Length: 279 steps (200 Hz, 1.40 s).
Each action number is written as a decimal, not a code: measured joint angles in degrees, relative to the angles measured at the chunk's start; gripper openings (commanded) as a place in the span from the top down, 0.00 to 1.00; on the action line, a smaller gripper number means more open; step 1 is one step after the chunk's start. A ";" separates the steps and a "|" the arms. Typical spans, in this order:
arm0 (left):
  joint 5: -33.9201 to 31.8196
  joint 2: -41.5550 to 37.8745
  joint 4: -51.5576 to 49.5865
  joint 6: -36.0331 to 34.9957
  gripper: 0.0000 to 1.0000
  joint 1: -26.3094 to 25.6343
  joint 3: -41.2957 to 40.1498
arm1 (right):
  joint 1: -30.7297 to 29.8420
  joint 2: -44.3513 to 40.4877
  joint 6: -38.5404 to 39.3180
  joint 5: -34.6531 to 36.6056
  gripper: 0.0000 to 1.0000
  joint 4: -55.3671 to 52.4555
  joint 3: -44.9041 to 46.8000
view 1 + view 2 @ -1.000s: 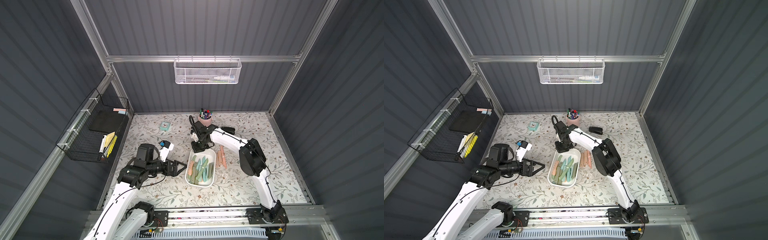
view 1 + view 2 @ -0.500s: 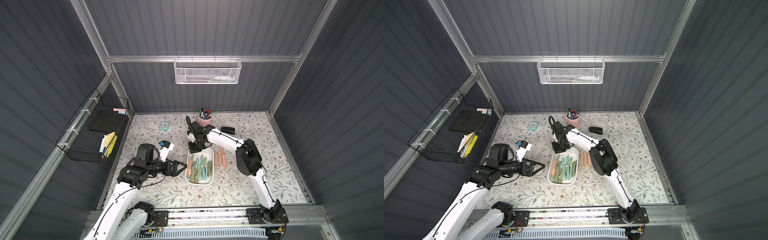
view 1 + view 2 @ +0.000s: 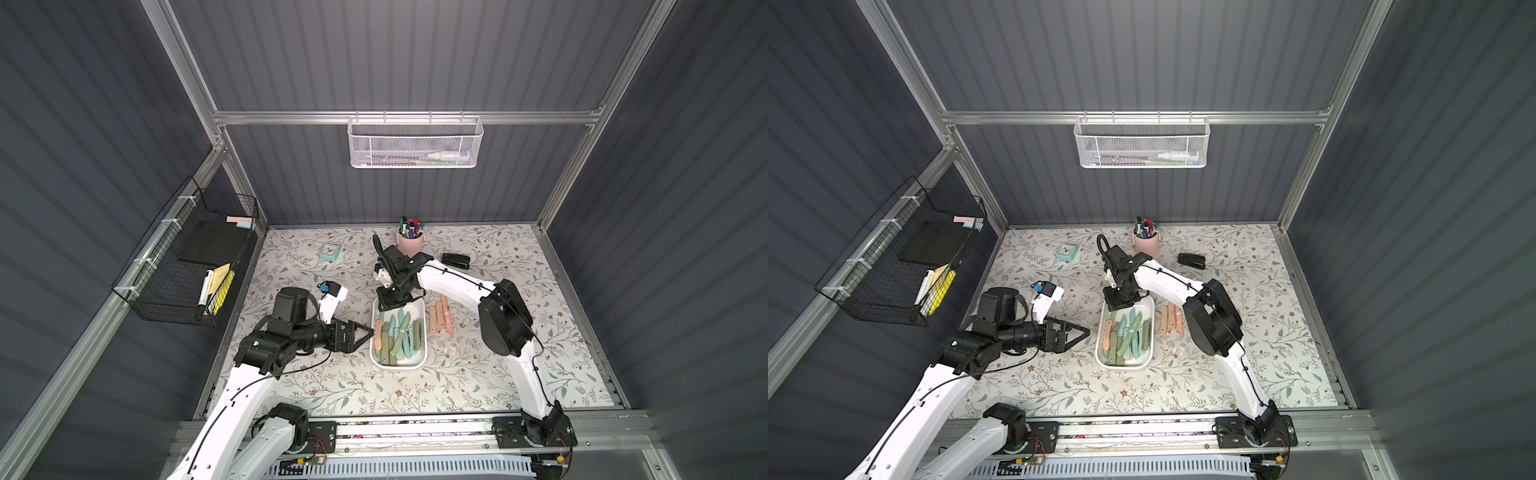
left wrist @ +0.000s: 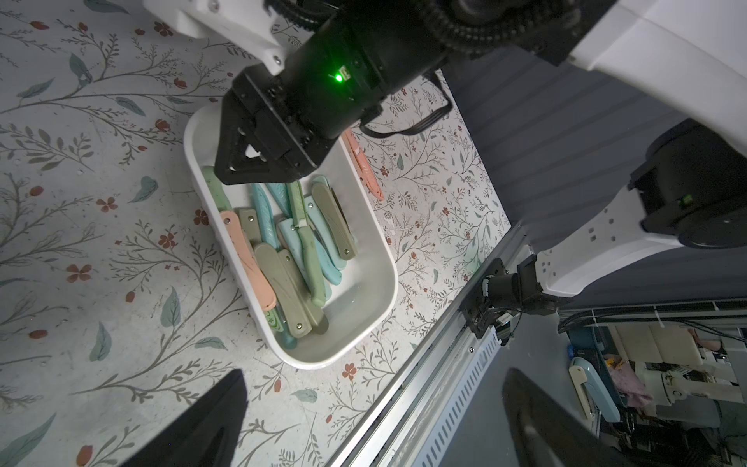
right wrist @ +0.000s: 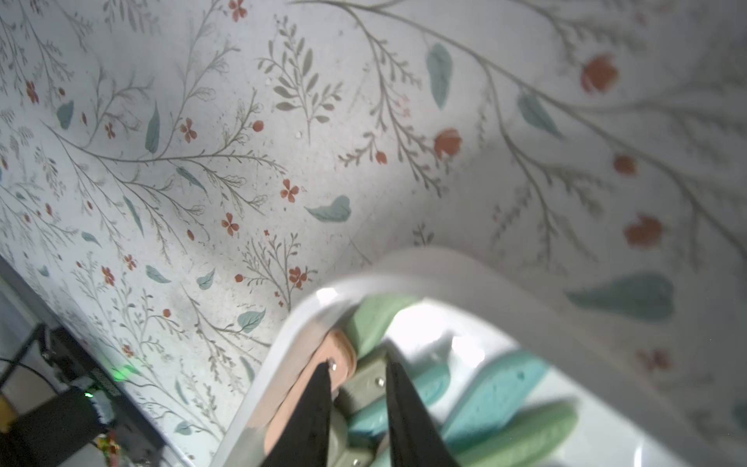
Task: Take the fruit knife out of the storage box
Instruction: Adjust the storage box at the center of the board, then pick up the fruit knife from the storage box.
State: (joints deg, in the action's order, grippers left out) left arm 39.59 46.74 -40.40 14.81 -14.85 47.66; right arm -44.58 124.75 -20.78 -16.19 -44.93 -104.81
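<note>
Hanging over the far end of the box, the right claw pointed down into it, its tips among the knives. The right wrist view showed the jaws a little apart, the two black fingers straddling the riveted end of an olive knife (the one lying just beside a pink knife against the box wall). Whether the pads actually pressed the olive knife was hard to tell, since that view was blurred up close. The knife was not lifted and lay in the box with the others. They were olive, teal, green and pink, their handles mostly lengthwise and overlapping.

The box sat in the middle of the table, its long side running front to back. Just to its right, on the table, a few pink knives lay side by side, clear of the rim.

The left claw hovered just left of the box, level and aimed at it, its jaws spread wide and holding nothing. A pen cup, a small clock and a stapler stood near the back wall.
</note>
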 measured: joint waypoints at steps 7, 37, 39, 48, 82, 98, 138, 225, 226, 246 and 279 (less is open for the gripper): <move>-0.02 0.00 0.00 0.00 0.01 0.00 0.00 | -0.13 -2.25 -0.87 0.59 0.56 -0.11 1.79; -0.24 0.00 0.00 0.00 0.01 0.00 0.00 | -0.81 -12.00 -6.19 1.84 0.49 -0.76 8.90; -0.24 0.00 0.00 0.00 0.01 0.00 0.00 | -0.87 -12.68 -6.67 1.79 0.48 -0.72 9.57; -0.24 0.00 0.00 0.00 0.01 0.00 0.00 | -1.05 -14.45 -8.11 1.44 0.48 -0.76 11.85; -0.15 0.02 0.00 0.00 0.01 0.00 0.00 | -2.14 -15.32 -13.79 0.76 0.49 -0.92 19.39; 0.35 0.02 0.04 0.00 0.00 0.00 0.00 | -2.49 -13.77 -15.52 0.46 0.49 -0.98 20.55; 1.57 0.00 0.07 0.00 0.01 0.00 0.00 | -2.73 -10.43 -17.68 -0.13 0.48 -1.03 19.74; 1.75 -0.37 0.04 0.00 0.01 0.00 0.00 | -2.73 -5.31 -18.25 -1.01 0.61 -0.96 15.69; 1.75 -0.37 0.04 0.00 0.01 0.00 0.00 | -2.73 -5.33 -18.27 -1.01 0.61 -0.98 15.69; 1.75 -0.48 0.04 0.00 0.01 0.00 0.00 | -2.73 -5.29 -18.23 -1.11 0.69 -1.05 15.69; 1.73 -0.48 0.07 0.00 0.01 0.00 0.00 | -2.73 -5.29 -18.14 -0.98 0.76 -1.14 15.67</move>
State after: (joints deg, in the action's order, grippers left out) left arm 41.32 46.26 -40.34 14.81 -14.85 47.66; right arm -47.31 119.46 -38.92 -17.17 -46.06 -89.14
